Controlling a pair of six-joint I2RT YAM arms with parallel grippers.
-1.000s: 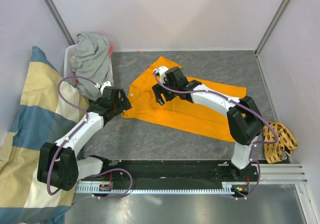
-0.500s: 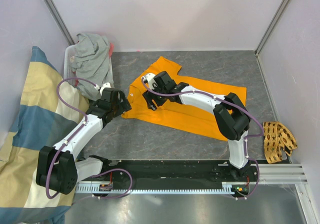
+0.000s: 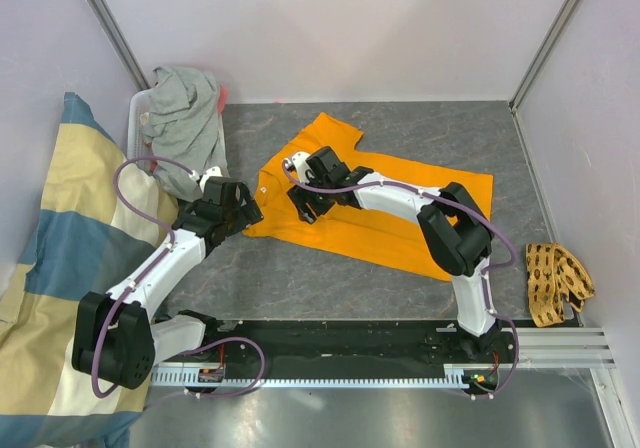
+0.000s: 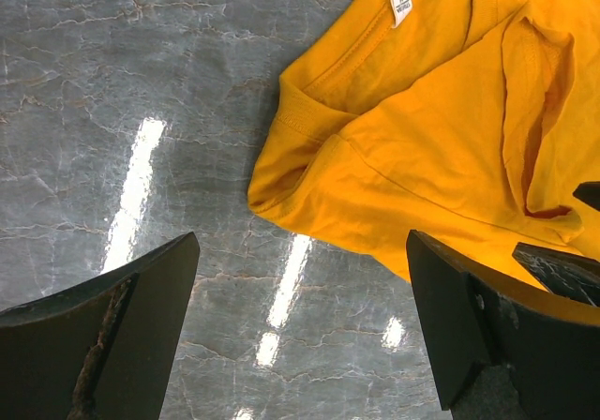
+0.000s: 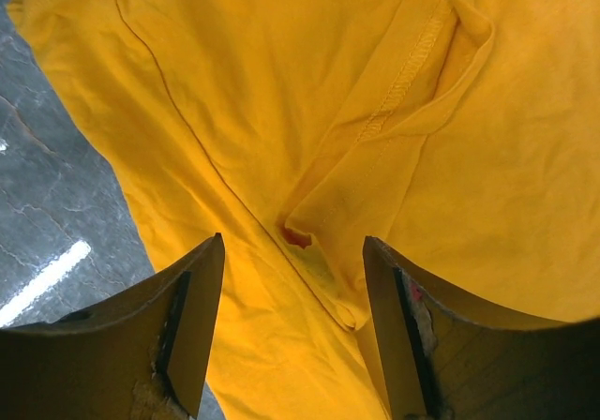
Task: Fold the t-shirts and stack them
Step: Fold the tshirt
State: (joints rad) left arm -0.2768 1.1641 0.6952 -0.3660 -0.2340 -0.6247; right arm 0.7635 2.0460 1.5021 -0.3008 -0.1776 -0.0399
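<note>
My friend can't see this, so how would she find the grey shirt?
Look left to the big cream-and-blue cloth; behind it stands a white bin. The grey t-shirt is heaped in that bin. It is crumpled and grey, while the orange t-shirt lies spread out.

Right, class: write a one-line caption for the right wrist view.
Open right claw hovers over a wrinkled fold of the orange t-shirt.

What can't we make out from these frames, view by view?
- Top view: the right arm covers the middle of the orange t-shirt, so the folds there are hidden.
- Top view: the grey t-shirt is bunched over a white bin, with no sleeves or neck discernible. Neither wrist view shows it.
- Right wrist view: it is unclear whether the open right gripper touches the cloth.
- Left wrist view: the neck label is too small to read.
</note>
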